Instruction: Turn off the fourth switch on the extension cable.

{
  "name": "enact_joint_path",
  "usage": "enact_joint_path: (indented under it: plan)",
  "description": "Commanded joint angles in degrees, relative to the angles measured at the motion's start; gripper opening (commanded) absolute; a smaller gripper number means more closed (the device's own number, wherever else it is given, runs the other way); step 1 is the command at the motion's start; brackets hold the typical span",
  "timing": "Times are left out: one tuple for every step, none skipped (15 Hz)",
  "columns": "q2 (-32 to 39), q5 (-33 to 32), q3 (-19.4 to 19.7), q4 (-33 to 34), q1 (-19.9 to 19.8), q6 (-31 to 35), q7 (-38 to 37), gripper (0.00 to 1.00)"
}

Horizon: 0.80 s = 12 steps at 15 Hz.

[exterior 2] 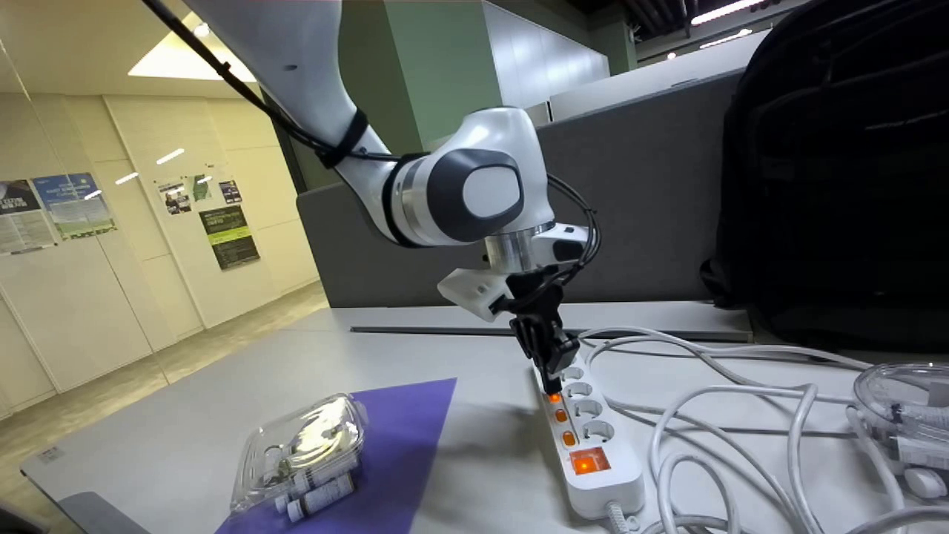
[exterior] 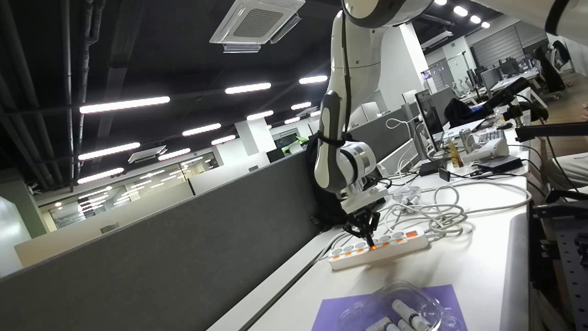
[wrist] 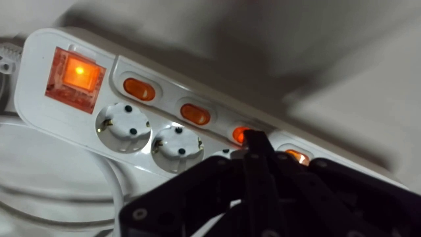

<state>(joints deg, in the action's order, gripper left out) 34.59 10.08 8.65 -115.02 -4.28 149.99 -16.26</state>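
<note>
The extension cable, a long white power strip, lies on the table in both exterior views [exterior: 390, 252] [exterior 2: 604, 478] and in the wrist view [wrist: 158, 115]. Its large square switch [wrist: 80, 77] glows orange. Small orange switches run along one edge. The third small one [wrist: 239, 134] from the square switch is brightly lit; the two before it look unlit. My gripper [wrist: 258, 136] is shut and empty, pointing down at this lit switch and covering part of it. Whether its tip touches or presses cannot be told. It shows in both exterior views [exterior: 371, 243] [exterior 2: 552, 387].
Loose white cables [exterior: 450, 216] [exterior 2: 801, 423] lie beside the strip's cord end. A purple sheet [exterior: 441, 294] [exterior 2: 411, 437] bears a clear container of vials [exterior 2: 304, 452]. Another clear container [exterior 2: 912, 415] stands near the cables. A grey partition [exterior: 220, 248] and black backpack [exterior 2: 830, 185] stand behind.
</note>
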Motion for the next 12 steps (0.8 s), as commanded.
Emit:
enact_joint_path:
  plan:
    - [-0.24,0.38,-0.18,0.51,-0.25,-1.19,-1.25,0.0]
    - [-0.26,0.47,-0.17,0.5,-0.3,-1.25,-1.31,0.0]
    - [-0.2,0.55,-0.14,0.55,-0.32,-1.34,-1.45,0.0]
    - [-0.12,0.58,-0.07,0.58,-0.29,-1.5,-1.6,0.0]
    - [-0.09,0.57,0.01,0.58,-0.25,-1.63,-1.73,0.0]
    - [-0.08,0.64,-0.03,0.54,-0.3,-1.84,-1.73,0.0]
    - [-0.08,0.63,0.01,0.51,-0.29,-2.1,-1.8,0.0]
    - [-0.07,0.69,0.05,0.44,-0.32,-2.48,-1.95,0.0]
    - [-0.04,0.75,0.07,0.4,-0.36,-2.85,-2.07,0.0]
    - [0.02,0.88,0.03,0.38,-0.48,-3.23,-2.15,0.0]
    - [0.1,0.97,0.07,0.4,-0.5,-3.23,-2.32,0.0]
    - [0.17,1.15,0.0,0.44,-0.61,-3.24,-2.33,0.0]
